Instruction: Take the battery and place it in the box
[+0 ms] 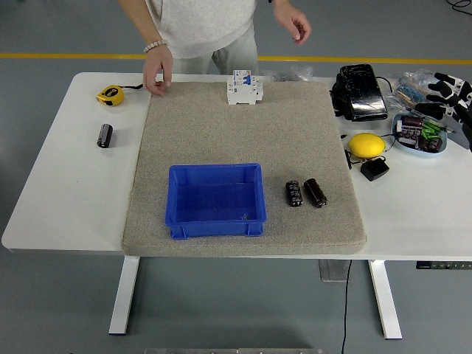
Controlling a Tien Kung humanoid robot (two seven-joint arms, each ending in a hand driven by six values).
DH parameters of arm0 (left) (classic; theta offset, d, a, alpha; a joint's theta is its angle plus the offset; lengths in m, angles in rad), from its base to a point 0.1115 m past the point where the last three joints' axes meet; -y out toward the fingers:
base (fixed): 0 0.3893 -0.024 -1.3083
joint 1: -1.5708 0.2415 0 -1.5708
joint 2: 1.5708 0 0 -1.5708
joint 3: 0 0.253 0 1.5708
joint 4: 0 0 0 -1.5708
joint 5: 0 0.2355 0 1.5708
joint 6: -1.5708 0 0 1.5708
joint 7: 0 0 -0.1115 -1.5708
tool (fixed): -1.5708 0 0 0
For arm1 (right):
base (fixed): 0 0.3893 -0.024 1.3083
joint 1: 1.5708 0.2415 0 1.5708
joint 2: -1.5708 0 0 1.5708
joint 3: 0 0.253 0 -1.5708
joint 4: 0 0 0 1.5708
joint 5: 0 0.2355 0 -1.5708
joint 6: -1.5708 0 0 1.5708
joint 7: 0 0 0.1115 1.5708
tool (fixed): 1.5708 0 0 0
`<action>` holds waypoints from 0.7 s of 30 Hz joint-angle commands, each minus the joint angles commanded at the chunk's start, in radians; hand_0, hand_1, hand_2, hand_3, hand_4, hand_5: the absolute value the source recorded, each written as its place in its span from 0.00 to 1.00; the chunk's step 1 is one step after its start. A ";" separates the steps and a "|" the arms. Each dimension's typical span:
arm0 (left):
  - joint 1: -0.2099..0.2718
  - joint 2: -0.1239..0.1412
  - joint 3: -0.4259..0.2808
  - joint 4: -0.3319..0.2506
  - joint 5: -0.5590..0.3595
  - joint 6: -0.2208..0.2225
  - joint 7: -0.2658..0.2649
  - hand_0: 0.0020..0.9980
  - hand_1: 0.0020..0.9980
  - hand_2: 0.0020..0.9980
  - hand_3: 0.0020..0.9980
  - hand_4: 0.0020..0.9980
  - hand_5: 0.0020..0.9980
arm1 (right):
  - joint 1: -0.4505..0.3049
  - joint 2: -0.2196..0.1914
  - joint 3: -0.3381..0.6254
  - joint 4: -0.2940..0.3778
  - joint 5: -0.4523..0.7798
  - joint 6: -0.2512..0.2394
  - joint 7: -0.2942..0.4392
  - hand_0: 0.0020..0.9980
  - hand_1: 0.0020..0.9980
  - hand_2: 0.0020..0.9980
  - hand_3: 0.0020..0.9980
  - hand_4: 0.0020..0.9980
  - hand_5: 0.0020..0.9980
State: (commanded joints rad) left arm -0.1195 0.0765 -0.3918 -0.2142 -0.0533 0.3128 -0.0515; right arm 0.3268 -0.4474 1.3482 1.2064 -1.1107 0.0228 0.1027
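Batteries (304, 192) beside box (214, 200)

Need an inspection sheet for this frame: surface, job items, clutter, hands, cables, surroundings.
Surface: white table with a beige mat over its middle.
Job's things: blue box on the mat, nothing seen inside; two batteries side by side right of it; a third battery on the bare table at left.
Clutter: tape measure, breaker, black pack, yellow puck, adapter, parts dish.
Hands: right hand at the right edge above the dish, fingers spread, holding nothing; left not in view.
Cables: thin cable hanging below the table.
Surroundings: grey floor, yellow line; person's hand touching the mat's far corner.
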 joint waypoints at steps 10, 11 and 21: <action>0.000 0.002 -0.008 -0.001 0.013 0.000 0.006 0.77 0.80 0.85 0.76 0.76 0.53 | 0.106 -0.146 -0.182 -0.008 -0.330 -0.019 0.073 0.78 0.79 0.82 0.87 1.00 0.49; 0.000 0.003 -0.009 -0.001 0.014 0.000 0.006 0.77 0.80 0.85 0.76 0.76 0.53 | 0.124 -0.160 -0.205 -0.009 -0.369 -0.019 0.082 0.78 0.79 0.82 0.87 1.00 0.49; 0.003 0.008 -0.009 -0.002 0.015 0.007 0.007 0.77 0.80 0.85 0.76 0.76 0.53 | 0.365 -0.265 -0.523 0.017 -0.792 -0.038 0.189 0.77 0.78 0.81 0.85 1.00 0.27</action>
State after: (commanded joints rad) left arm -0.1165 0.0846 -0.4009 -0.2163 -0.0384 0.3193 -0.0446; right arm 0.6916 -0.7128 0.8255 1.2236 -1.9024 -0.0155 0.2920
